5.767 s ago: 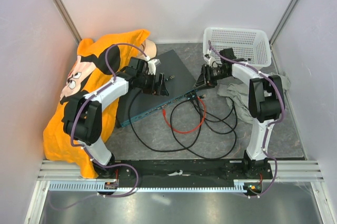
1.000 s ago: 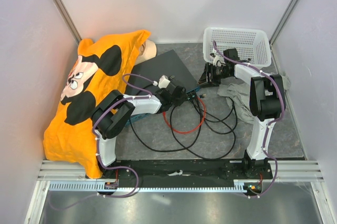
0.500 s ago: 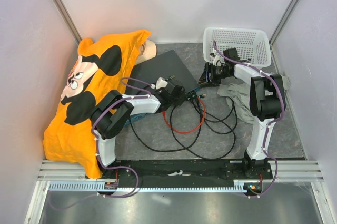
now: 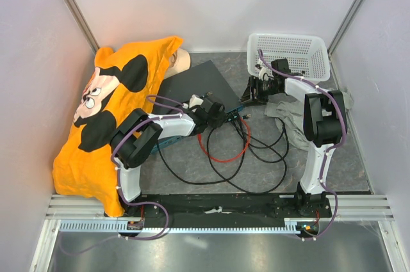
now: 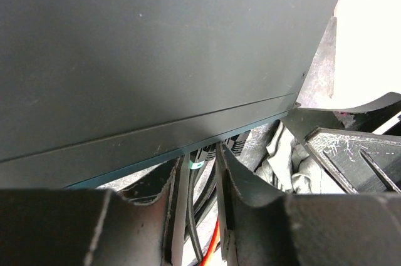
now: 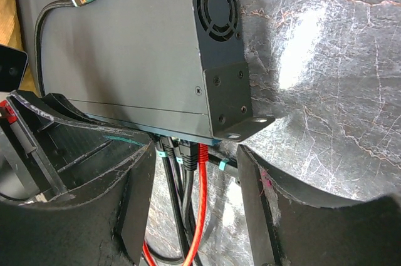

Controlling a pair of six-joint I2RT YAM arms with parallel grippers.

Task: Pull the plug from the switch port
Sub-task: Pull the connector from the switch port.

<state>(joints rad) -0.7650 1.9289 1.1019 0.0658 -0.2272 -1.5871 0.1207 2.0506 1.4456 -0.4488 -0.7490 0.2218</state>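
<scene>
Several small, likely latched plugs (image 5: 202, 152) sit in the switch (image 5: 156, 59) front at lower centre, my right claw (image 5: 197, 172) apart astride them; I'd pinch one's hard body, not the limp cable (image 5: 191, 228).

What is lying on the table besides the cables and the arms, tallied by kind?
switch: 1
white basket: 1
cloths: 2, the orange shirt and the grey cloth
beige item peeking out by the shirt, kind unclear: 1
Total: 5
</scene>
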